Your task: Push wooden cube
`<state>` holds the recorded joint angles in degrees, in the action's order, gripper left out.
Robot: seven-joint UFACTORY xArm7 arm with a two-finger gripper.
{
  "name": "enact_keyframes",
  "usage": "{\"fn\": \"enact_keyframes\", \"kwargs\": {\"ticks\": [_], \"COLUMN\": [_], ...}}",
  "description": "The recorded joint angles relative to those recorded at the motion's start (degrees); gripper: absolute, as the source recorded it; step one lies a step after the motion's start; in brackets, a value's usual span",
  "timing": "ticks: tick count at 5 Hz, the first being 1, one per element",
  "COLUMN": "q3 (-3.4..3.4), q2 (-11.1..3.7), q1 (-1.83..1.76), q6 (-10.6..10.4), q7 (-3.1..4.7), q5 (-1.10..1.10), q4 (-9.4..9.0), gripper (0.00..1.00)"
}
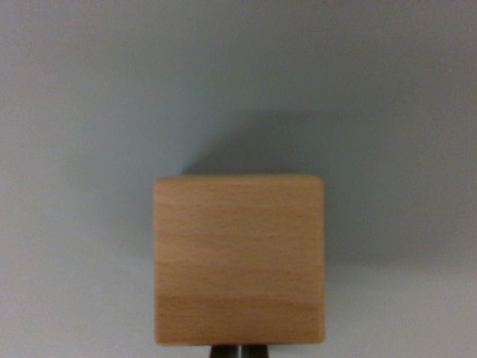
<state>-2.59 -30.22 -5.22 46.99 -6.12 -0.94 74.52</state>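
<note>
Plainly, the pale grey surface (74,112) lay bare at nine o'clock; the wooden cube (239,259) sat low of centre, and at six o'clock the gripper (239,350) fingertips, apparently closed together, met its near edge. Judging so, contact seemed made, the push mostly remaining.

Wooden cube (239,259) ahead — open surface (82,112) around.

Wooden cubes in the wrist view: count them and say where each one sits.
1. The wooden cube sits low in the centre of the wrist view on the pale surface, just above the gripper tips. Anything outside this close frame is unseen.
</note>
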Motion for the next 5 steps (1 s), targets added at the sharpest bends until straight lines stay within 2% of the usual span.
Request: {"fn": "enact_keyframes", "kwargs": {"ticks": [1,2,5], "q3": [0.00,0.04,0.07], "q2": [0.00,-0.77,-1.22], "q1": [0.00,0.03,0.05], "q6": [0.0,0.4,0.7], "q7": [0.00,0.06,0.10], "q5": [0.00,-0.04,-0.06], "q4": [0.00,1.19,1.89], "gripper": [1.00,1.00,1.00]}}
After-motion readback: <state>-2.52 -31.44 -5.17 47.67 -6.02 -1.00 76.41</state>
